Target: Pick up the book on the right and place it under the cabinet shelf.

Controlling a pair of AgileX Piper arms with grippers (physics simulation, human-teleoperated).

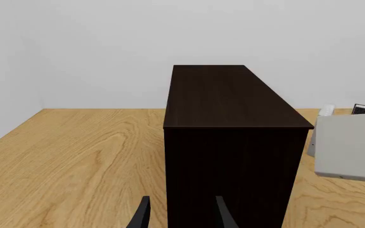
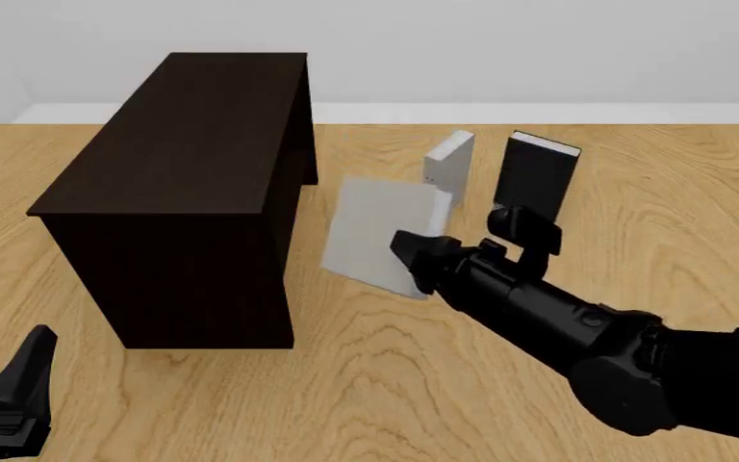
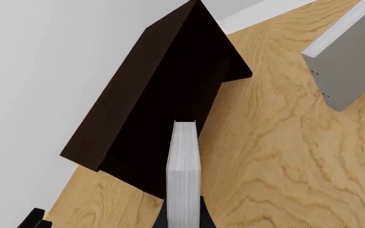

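The right gripper [image 2: 411, 262] is clamped on the book [image 2: 377, 234], carrying it off the table [image 2: 677, 202] with its cover broadside to the front camera; in the right wrist view the page edges run straight out between the fingers, toward the cabinet shelf [image 2: 190, 164] just ahead. Held thin edge forward like this, the book can probably slide into the cabinet's dark opening. The left gripper [image 2: 11, 399] hangs parted and empty short of the cabinet's near end, taking no part in the carry.
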